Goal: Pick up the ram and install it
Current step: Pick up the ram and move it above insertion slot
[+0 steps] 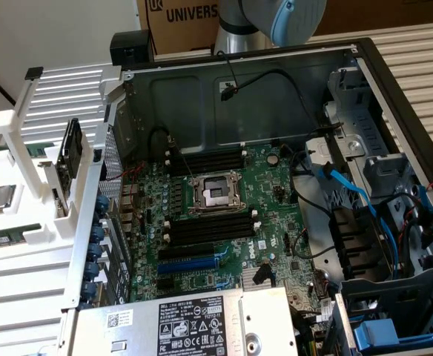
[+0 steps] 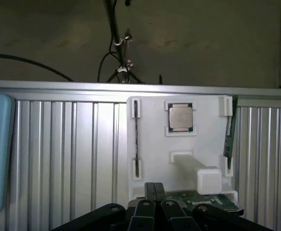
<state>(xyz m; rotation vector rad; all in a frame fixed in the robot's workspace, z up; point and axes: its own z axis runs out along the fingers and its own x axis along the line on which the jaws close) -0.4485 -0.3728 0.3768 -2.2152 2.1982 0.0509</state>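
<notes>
One ram lay flat along the edge of the white holder nearest the hand, whose fingers were pressed together on nothing. A second green stick stood on edge in a slot at the holder's side, and the processor chip sat at the holder's far middle. A good pick would likely need the fingers spread first, squared to the board's long edges, gripping mid-length, and clear of the holder's white post.

Ram lies in white holder, exterior view's left of motherboard
</notes>
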